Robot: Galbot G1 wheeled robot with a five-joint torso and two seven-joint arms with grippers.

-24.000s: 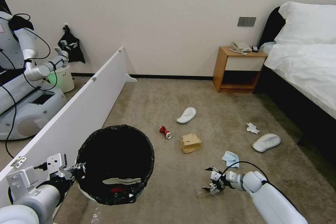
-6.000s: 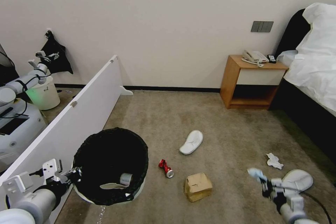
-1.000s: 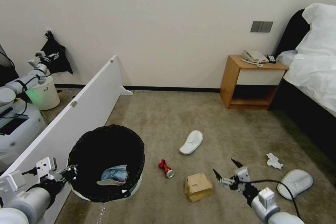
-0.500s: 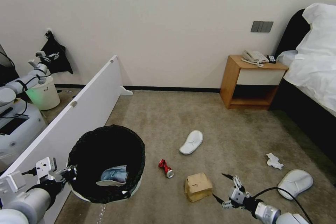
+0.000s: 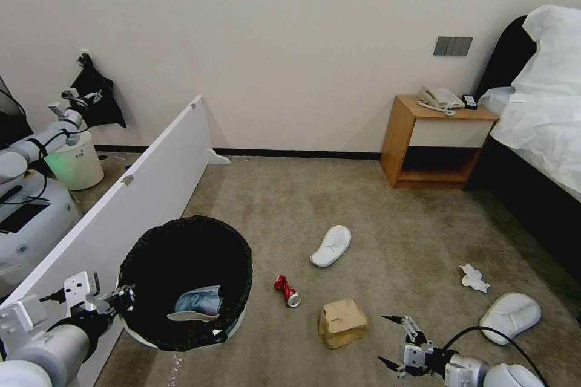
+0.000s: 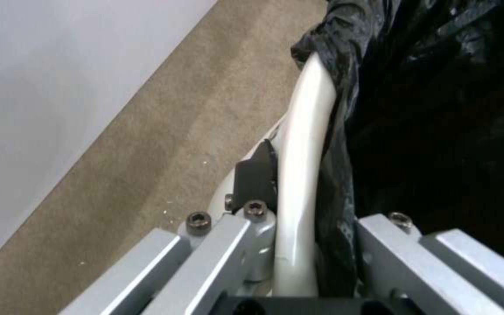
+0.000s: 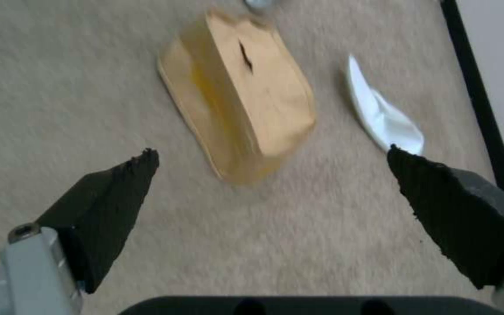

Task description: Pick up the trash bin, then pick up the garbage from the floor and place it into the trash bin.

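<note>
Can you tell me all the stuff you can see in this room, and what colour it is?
trash bin: 1, white with black liner, held at its rim, front left
face mask: 1, blue, inside the bin
can: 1, red, on the carpet
cardboard box: 1, tan, on the carpet
slippers: 2, white, on the carpet
tissue: 1, white, on the carpet
nightstand: 1, wooden, by the bed
phone: 1, white, on the nightstand
bed: 1, white bedding, right
board: 1, white, left
left gripper: shut on the bin rim
right gripper: open, beside the box
</note>
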